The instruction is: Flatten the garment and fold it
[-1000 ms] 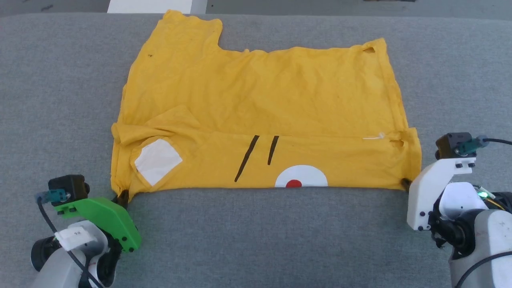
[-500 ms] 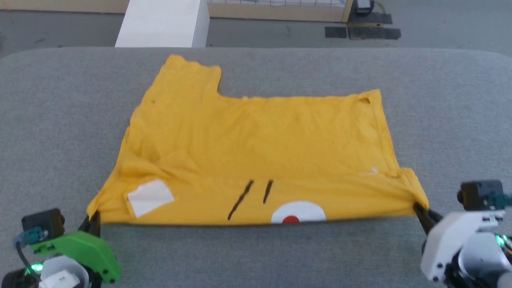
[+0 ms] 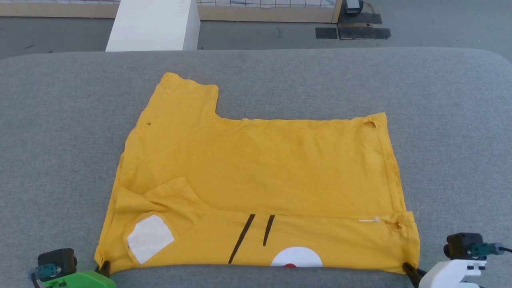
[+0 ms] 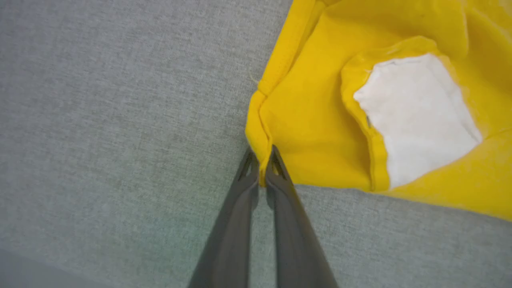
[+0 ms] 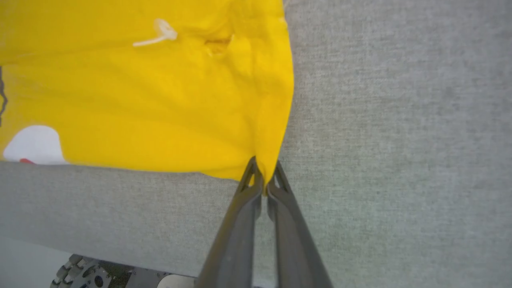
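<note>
The yellow garment lies spread on the grey table, its near strip folded over so two black whisker lines, a white muzzle with a red dot and a white patch show. My left gripper is shut on the garment's near left corner. My right gripper is shut on the near right corner. One sleeve sticks out at the far left.
Grey padded table surface surrounds the shirt on all sides. Beyond the far edge stands a white block on a dark floor, with a wooden-framed barrier behind. The robot's base shows under the near table edge in the right wrist view.
The head view has tilted and shifted. The near edge, lifted and stretched half a second ago, now lies down on the table; both grippers sit lower in the view, still holding the corners.
</note>
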Robot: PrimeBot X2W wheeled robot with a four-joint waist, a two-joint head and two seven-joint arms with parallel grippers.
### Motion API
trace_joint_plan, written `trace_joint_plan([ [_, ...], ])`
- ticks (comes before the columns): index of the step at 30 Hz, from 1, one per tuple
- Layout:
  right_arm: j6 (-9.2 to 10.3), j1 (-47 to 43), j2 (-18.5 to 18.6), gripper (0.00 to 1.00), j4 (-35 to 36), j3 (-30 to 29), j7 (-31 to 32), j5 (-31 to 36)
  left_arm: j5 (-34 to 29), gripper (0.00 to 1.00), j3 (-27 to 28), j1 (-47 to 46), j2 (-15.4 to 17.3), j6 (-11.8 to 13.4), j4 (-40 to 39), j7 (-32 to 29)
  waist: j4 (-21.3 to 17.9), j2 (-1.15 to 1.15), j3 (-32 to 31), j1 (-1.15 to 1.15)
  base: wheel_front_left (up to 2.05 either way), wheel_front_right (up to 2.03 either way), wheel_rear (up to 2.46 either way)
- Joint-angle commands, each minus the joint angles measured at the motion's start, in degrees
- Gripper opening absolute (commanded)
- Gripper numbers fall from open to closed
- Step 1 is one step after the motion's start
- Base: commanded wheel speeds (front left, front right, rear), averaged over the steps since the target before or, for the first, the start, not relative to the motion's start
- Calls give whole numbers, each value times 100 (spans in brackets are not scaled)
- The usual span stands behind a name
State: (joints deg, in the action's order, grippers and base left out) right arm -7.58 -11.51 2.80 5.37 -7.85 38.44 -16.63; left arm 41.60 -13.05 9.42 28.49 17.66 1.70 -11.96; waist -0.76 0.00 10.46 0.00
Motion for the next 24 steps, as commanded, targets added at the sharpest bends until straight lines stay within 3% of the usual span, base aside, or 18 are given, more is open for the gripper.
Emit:
trace_joint_plan([
  [1, 9, 60, 8, 0, -128, 15, -117, 26, 43, 0, -33, 64, -31, -34, 117, 6, 2, 0, -5, 0, 0, 0, 0],
  [3, 9, 105, 8, 0, -334, 48, -266, 13, 74, 0, -68, 58, -71, -77, 226, 8, -3, 0, -23, 0, 0, 0, 0],
  [4, 9, 170, 8, 50, -495, 86, -559, -62, 199, 100, -72, 69, -169, -181, 291, 48, -31, 0, -79, 0, 0, 0, 0],
  [5, 9, 191, 8, 100, -509, 67, -683, -101, 218, 100, -70, 78, -177, -205, 287, 63, -40, 0, -99, 0, 0, 0, 0],
  [9, 9, 279, 8, 100, -472, 155, -1309, -168, 115, 100, -39, 51, -89, -304, 168, 297, -82, 0, -187, 0, 0, 0, 0],
  [15, 9, 525, 8, 100, -289, 331, -2729, 23, -546, 100, -8, -499, 201, -526, -49, 1203, -145, 0, -224, 0, 0, 0, 0],
  [19, 9, 789, 8, 100, -162, 552, -3760, 274, -1053, 100, -149, -1246, 385, -831, 60, 1766, -248, 0, -132, 0, 0, 0, 0],
  [24, 9, 1151, 8, 100, -126, 689, -4329, 497, -1245, 100, -337, -2493, 534, -1347, 350, 1729, -407, 0, 260, 0, 0, 0, 0],
])
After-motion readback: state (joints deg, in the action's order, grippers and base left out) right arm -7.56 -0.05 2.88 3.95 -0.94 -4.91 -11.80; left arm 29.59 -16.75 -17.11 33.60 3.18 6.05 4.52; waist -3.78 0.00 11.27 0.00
